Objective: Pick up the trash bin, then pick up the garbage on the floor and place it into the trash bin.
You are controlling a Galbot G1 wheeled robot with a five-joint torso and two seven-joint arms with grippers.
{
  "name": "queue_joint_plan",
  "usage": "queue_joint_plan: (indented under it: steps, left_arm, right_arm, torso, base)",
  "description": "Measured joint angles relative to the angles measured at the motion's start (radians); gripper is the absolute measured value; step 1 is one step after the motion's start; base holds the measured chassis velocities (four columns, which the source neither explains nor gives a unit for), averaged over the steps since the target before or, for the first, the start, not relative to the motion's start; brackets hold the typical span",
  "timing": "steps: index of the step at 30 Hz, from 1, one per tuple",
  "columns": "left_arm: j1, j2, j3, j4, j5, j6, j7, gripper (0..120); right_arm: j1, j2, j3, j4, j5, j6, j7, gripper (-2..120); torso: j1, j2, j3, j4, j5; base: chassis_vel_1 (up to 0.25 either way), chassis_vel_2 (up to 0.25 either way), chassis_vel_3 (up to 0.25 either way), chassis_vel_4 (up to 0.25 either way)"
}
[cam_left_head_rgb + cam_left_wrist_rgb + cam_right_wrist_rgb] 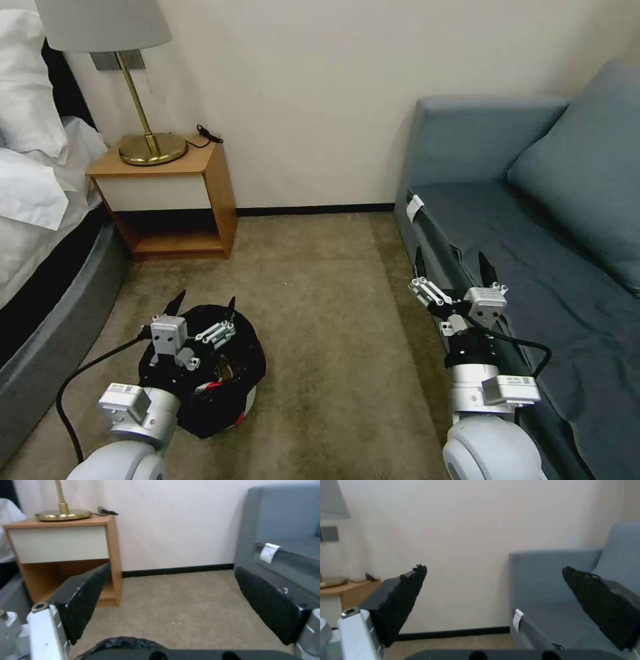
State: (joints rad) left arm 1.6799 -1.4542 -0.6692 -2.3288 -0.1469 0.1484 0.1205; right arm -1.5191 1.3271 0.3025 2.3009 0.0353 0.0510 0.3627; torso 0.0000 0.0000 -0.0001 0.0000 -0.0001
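Crinkly black plastic bin liner (220,347)

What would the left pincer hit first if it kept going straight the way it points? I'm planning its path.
Probably nothing nearby: the open left pincer, above the black-bagged round trash bin, points over bare beige carpet toward the white wall, right of the wooden nightstand. Depth is unclear.

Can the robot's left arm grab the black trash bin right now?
Probably yes. The left gripper hangs open just above the trash bin, with nothing between them. The right gripper is over by the sofa.
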Motion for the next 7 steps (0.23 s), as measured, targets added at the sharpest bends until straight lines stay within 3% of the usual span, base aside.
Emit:
queue_joint_plan:
  steps: [7]
  left_arm:
    - [0.001,-0.013,0.008,0.020,0.053,-0.032,-0.032,100]
  right_arm:
    - [0.003,0.012,-0.022,-0.035,-0.024,-0.004,-0.008,100]
  torso:
    - [0.000,0.000,0.000,0.0000,0.0001]
  base:
    - [0.000,0.000,0.000,0.000]
